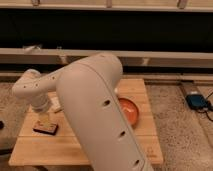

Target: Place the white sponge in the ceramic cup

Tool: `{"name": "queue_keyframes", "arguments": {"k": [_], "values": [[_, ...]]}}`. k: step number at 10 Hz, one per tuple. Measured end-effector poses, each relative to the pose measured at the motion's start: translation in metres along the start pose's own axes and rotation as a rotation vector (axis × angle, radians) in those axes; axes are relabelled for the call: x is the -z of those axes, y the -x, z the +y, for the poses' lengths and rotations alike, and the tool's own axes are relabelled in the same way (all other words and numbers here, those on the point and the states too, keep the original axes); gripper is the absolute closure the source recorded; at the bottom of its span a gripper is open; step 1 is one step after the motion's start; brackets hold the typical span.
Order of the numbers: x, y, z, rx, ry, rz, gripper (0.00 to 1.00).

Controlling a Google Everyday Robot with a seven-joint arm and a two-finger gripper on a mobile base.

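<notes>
One tool (44, 120) just above black block (45, 129), white sponge partly in sight.

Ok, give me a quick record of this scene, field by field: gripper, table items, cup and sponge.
gripper: open, low at the view's left end of the table, directly over the black block
black block: flat on the table
orange bowl: right of the arm, partly hidden by it
ceramic cup: not visible
white sponge: partly visible
arm: crosses the table's middle, blocking much of it
</notes>
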Motion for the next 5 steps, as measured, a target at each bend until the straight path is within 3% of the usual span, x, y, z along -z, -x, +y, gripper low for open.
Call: {"name": "queue_keyframes", "arguments": {"k": [5], "values": [[0.004, 0.029, -0.041, 0.028, -0.01, -0.046, 0.2]]}}
